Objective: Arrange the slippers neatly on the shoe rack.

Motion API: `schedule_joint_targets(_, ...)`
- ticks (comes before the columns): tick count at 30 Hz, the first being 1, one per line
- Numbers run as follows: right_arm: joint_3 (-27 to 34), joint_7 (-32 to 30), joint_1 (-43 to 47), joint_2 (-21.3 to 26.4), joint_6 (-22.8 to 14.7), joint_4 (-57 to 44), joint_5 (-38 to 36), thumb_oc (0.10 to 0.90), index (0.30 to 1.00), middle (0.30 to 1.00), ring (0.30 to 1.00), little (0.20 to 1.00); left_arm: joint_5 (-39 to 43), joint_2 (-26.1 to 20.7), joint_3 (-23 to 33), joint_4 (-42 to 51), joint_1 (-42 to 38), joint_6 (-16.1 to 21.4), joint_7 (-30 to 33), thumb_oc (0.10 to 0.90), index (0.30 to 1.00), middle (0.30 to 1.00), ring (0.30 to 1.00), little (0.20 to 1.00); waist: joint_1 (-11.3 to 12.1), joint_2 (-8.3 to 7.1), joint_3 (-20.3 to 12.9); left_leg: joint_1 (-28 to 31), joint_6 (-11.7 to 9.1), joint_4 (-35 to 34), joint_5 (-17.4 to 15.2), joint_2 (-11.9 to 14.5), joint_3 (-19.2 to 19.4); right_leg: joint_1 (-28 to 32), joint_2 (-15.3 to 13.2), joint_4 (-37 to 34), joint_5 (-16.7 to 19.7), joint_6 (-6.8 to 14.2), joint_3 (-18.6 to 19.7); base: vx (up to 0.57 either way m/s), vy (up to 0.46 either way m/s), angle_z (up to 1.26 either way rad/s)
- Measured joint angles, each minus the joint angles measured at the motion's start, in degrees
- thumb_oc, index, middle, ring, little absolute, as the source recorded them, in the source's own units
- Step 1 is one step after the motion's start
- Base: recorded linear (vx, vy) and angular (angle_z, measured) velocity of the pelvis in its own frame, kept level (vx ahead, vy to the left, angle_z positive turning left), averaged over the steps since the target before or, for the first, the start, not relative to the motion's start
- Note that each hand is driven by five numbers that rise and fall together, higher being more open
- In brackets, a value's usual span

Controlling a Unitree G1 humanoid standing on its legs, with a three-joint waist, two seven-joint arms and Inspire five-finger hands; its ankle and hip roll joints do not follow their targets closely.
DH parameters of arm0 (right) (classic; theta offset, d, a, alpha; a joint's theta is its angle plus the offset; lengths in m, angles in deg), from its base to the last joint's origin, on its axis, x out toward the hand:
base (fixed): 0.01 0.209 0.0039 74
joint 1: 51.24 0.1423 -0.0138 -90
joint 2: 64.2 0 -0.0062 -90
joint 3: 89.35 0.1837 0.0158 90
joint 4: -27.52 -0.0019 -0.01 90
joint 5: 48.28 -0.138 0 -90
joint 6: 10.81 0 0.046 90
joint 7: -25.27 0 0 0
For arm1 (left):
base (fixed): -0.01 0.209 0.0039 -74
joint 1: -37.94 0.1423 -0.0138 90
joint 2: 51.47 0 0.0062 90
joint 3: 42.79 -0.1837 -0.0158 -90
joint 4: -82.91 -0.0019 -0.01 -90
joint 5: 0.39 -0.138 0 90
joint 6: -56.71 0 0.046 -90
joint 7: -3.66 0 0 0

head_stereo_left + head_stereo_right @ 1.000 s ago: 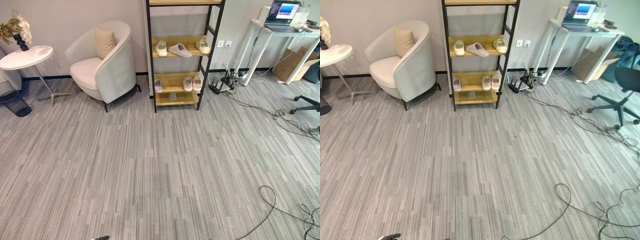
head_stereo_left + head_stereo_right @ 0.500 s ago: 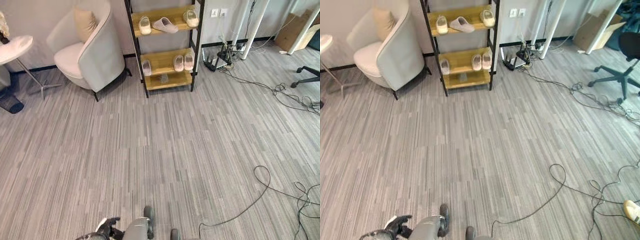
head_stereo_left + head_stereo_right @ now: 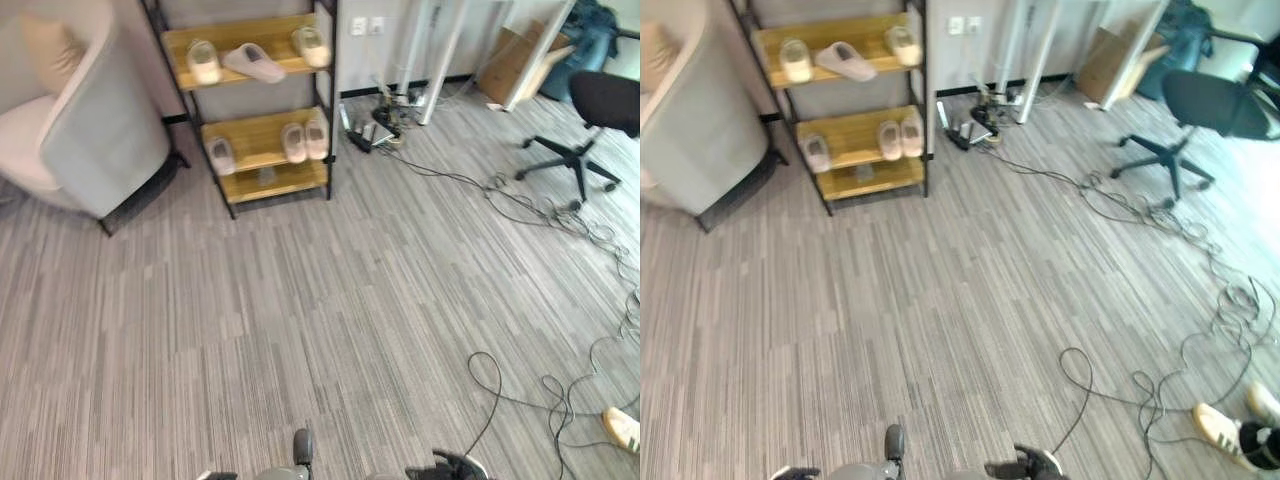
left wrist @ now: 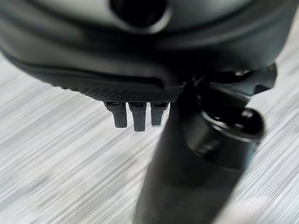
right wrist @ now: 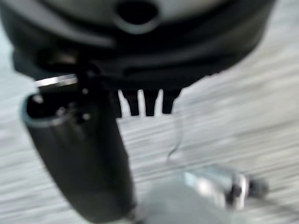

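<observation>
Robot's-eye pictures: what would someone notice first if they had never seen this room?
Probably the black-framed shoe rack with wooden shelves at the far wall, holding pale slippers on two shelves; one on the upper shelf lies crooked. Next, the tangle of black cables snaking over the grey striped floor on the robot's right, near a black office chair. A grey armchair stands left of the rack.
</observation>
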Motion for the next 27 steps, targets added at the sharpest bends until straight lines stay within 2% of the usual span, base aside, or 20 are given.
schedule_joint_targets(2, 0.04, 0.1, 0.6, 0.5, -0.45, -0.62, 0.03, 0.8, 0.9, 0.9, 0.9, 0.9, 0.95, 0.41, 0.15, 0.8, -1.95, 1.18, 0.13, 0.8, 0.9, 0.9, 0.9, 0.9, -0.94, 1.57, -0.09, 3.28, -0.3, -0.74, -1.7, 1.4, -1.28, -2.96, 0.3, -8.82, 0.3, -0.06, -0.59, 0.57, -0.073, 0.39)
schedule_joint_targets(3, -0.19, 0.21, 0.71, 0.51, -0.71, -1.34, 0.02, 0.8, 0.9, 0.9, 0.9, 0.9, 0.95, 0.27, 0.52, 1.07, -2.97, 1.75, 0.21, 0.8, 0.9, 0.9, 0.9, 0.9, -1.25, 1.48, -0.26, 4.99, -0.88, -0.74, -2.68, 1.83, -2.07, -4.81, 0.63, -14.56, 1.5, -0.11, -0.44, 0.51, -0.091, 0.46)
schedule_joint_targets(4, -0.18, 0.46, 1.0, 0.45, -1.05, -1.3, 0.0, 0.8, 0.9, 0.9, 0.9, 0.9, 0.88, 0.73, 0.44, 0.92, -3.52, 2.12, 0.4, 0.8, 0.9, 0.9, 0.9, 0.9, -1.5, 0.85, -0.1, 5.79, -0.61, -0.62, -5.16, 2.42, -3.15, -6.42, 1.94, -19.01, 2.99, 0.29, 1.42, 0.54, -0.114, 0.57)
schedule_joint_targets(5, -0.52, 0.53, 1.55, 0.03, -1.11, -1.18, 0.0, 0.8, 0.9, 0.9, 0.9, 0.9, 0.71, 0.59, 0.48, 0.35, -3.78, 2.29, 0.77, 0.8, 0.9, 0.9, 0.9, 0.9, -2.58, 0.72, -0.26, 7.19, -1.54, -0.52, -6.78, 3.14, -4.7, -7.01, 4.15, -28.05, 6.16, 0.25, 5.97, 0.32, -0.082, 0.55)
schedule_joint_targets(6, -0.52, 0.72, 1.57, -0.29, -1.23, -1.21, -0.11, 0.8, 0.9, 0.9, 0.9, 0.9, 0.53, 0.72, 0.41, -0.17, -3.87, 2.3, 0.8, 0.8, 0.9, 0.9, 0.9, 0.9, -3.25, 0.15, -0.41, 7.88, -1.88, -0.85, -7.28, 3.26, -5.58, -7.56, 4.41, -32.12, 9.01, 0.3, 7.15, 0.46, -0.124, 0.94)
schedule_joint_targets(7, -0.55, 0.7, 1.22, -1.19, -1.23, -0.8, -0.4, 0.8, 0.9, 0.9, 0.9, 0.9, -0.31, 0.87, 0.81, -1.05, -3.48, 2.27, 0.71, 0.8, 0.9, 0.9, 0.9, 0.9, -4.16, -1.52, -0.86, 9.11, -5.11, -0.41, -9.25, 3.39, -7.74, -7.84, 3.64, -36.99, 12.92, 1.34, 7.95, 0.45, -0.14, 0.98)
schedule_joint_targets(8, -0.44, 0.71, 0.97, -1.35, -1.17, 0.9, -0.39, 0.8, 0.9, 0.9, 0.9, 0.9, -0.49, 1.79, 0.76, -1.25, -2.62, 2.19, 0.71, 0.8, 0.9, 0.9, 0.9, 0.9, -4.26, -2.08, -1.38, 10.63, -6.61, -0.36, -10.41, 4.4, -9.0, -6.66, 4.2, -36.42, 18.67, -0.81, 6.42, 0.42, -0.165, 0.9)
schedule_joint_targets(9, -0.5, 0.7, 1.04, -1.02, -0.91, 1.97, -0.27, 0.8, 0.9, 0.9, 0.9, 0.9, -0.88, 2.42, 0.34, -1.31, -2.04, 2.2, 0.61, 0.8, 0.9, 0.9, 0.9, 0.9, -3.94, -1.52, -1.53, 11.13, -7.29, 0.47, -10.78, 5.59, -8.75, -5.92, 5.02, -36.05, 18.79, -1.06, 6.04, 0.38, -0.187, 0.92)
schedule_joint_targets(12, -0.92, 0.8, -0.04, -0.29, 1.07, 7.04, 0.43, 0.8, 0.9, 0.9, 0.9, 0.9, -1.4, 4.2, -0.07, -2.05, -0.31, 2.24, -0.82, 0.8, 0.9, 0.9, 0.9, 0.9, -3.79, -2.05, -1.62, 11.0, -11.0, 7.46, -9.87, 7.3, -8.73, -0.52, 5.89, -35.89, 18.46, -7.16, 2.71, 0.32, -0.197, 0.84)
schedule_joint_targets(14, -0.64, 1.08, -1.17, -0.05, 2.15, 7.84, 0.63, 0.8, 0.9, 0.9, 0.9, 0.9, -1.35, 3.41, 1.2, -1.78, 1.32, 2.23, -1.42, 0.8, 0.9, 0.9, 0.9, 0.9, -2.51, -2.19, -1.73, 9.96, -14.26, 12.91, -7.71, 8.14, -8.9, 2.84, 6.57, -36.03, 16.11, -8.6, 1.34, 0.27, -0.297, 0.42)
schedule_joint_targets(16, -0.57, 1.43, -0.81, -0.03, 2.62, 7.71, 0.64, 0.8, 0.9, 0.9, 0.9, 0.9, 0.14, 3.03, 4.78, -2.01, 1.19, 2.44, -1.49, 0.8, 0.9, 0.9, 0.9, 0.9, -1.84, -2.97, -1.43, 0.47, -18.46, 32.49, -5.96, 7.39, -8.48, 5.98, 5.95, -38.28, 15.64, -9.76, 0.37, 0.12, -0.226, 0.34)
schedule_joint_targets(17, -0.85, 1.52, -0.92, -0.02, 2.71, 7.75, 0.61, 0.8, 0.9, 0.9, 0.9, 0.9, 1.97, 2.99, 7.04, -0.94, 0.46, 2.89, -1.36, 0.8, 0.9, 0.9, 0.9, 0.9, -0.63, -3.8, -1.02, -5.71, -20.13, 43.65, -0.22, 6.3, -8.79, 7.14, 5.31, -38.93, 15.31, -10.75, -0.09, 0.2, -0.204, 0.19)
schedule_joint_targets(18, -1.51, 1.35, -0.77, 0.14, 3.09, 8.43, 0.58, 0.8, 0.9, 0.9, 0.9, 0.9, 3.85, 2.97, 8.13, 0.53, -0.6, 3.74, -1.36, 0.8, 0.9, 0.9, 0.9, 0.9, 1.22, -4.66, -0.24, -11.91, -19.48, 54.48, 3.73, 6.26, -7.06, 10.65, 5.03, -40.57, 15.1, -11.2, -0.15, 0.24, -0.172, 0.09)
schedule_joint_targets(19, -1.79, 1.35, -0.41, 0.31, 3.11, 7.79, 0.54, 0.8, 0.9, 0.9, 0.9, 0.9, 3.78, 2.93, 8.18, 1.0, -0.81, 3.76, -1.35, 0.8, 0.9, 0.9, 0.9, 0.9, 1.19, -5.13, -0.1, -13.43, -17.86, 55.23, 2.58, 6.38, -6.46, 12.12, 4.96, -40.82, 14.29, -12.19, -0.67, 0.36, -0.198, 0.12)
schedule_joint_targets(21, -2.07, 1.19, 0.66, 0.53, 2.07, 6.52, 0.13, 0.8, 0.9, 0.9, 0.9, 0.9, 3.63, 2.76, 7.44, 1.5, -1.84, 3.93, -1.4, 0.8, 0.9, 0.9, 0.9, 0.9, 0.97, -5.66, -0.14, -18.6, -13.33, 53.19, -0.4, 8.87, 0.14, 16.04, 4.96, -43.89, 12.49, -13.07, -2.26, 0.29, -0.05, 0.4)
schedule_joint_targets(22, -2.14, 0.98, 1.12, 0.55, 1.9, 6.58, 0.1, 0.8, 0.9, 0.9, 0.9, 0.9, 3.79, 2.7, 7.49, 2.05, -2.02, 4.08, -1.44, 0.8, 0.9, 0.9, 0.9, 0.9, 1.03, -5.83, -0.15, -20.07, -11.73, 46.95, -1.5, 9.36, 3.75, 17.87, 5.19, -46.05, 12.07, -12.22, -3.25, 0.36, 0.017, 0.44)
schedule_joint_targets(23, -2.4, 0.78, 0.92, 0.68, 1.83, 7.01, 0.08, 0.8, 0.9, 0.9, 0.9, 0.9, 3.83, 2.77, 7.85, 2.17, -2.02, 4.08, -1.42, 0.8, 0.9, 0.9, 0.9, 0.9, 1.1, -5.5, -0.23, -20.52, -12.03, 38.62, -1.31, 9.13, 5.36, 19.84, 5.98, -47.09, 12.82, -11.89, -4.17, 0.35, 0.056, 0.2)
schedule_joint_targets(24, -3.26, 0.65, 1.12, 0.77, 1.56, 6.99, 0.07, 0.8, 0.9, 0.9, 0.9, 0.9, 3.85, 2.77, 8.05, 2.11, -1.77, 4.08, -1.41, 0.8, 0.9, 0.9, 0.9, 0.9, 1.72, -5.19, -0.4, -20.46, -12.35, 36.01, -1.11, 8.8, 5.34, 20.48, 6.55, -47.48, 12.67, -11.85, -4.02, 0.62, 0.1, 0.13)
schedule_joint_targets(25, -3.53, 0.35, 1.37, 0.58, 1.27, 6.07, 0.16, 0.8, 0.9, 0.9, 0.9, 0.9, 3.49, 2.56, 8.11, 1.98, -1.58, 4.08, -1.36, 0.8, 0.9, 0.9, 0.9, 0.9, 2.42, -5.41, -0.59, -18.58, -12.58, 21.07, -0.94, 6.62, 4.32, 22.75, 7.14, -48.79, 10.16, -8.94, -3.94, 0.52, 0.102, 0.07)
schedule_joint_targets(27, -3.53, 0.23, 1.55, 0.47, 1.64, 6.26, 0.16, 0.8, 0.9, 0.9, 0.9, 0.9, 3.72, 2.84, 8.43, 0.53, -1.47, 3.85, -1.48, 0.8, 0.9, 0.9, 0.9, 0.9, 3.44, -5.64, -0.43, -16.65, -13.45, 5.4, 1.99, 5.58, 3.7, 23.91, 7.77, -48.78, 9.0, -7.87, -3.82, 0.38, 0.07, 0.06)
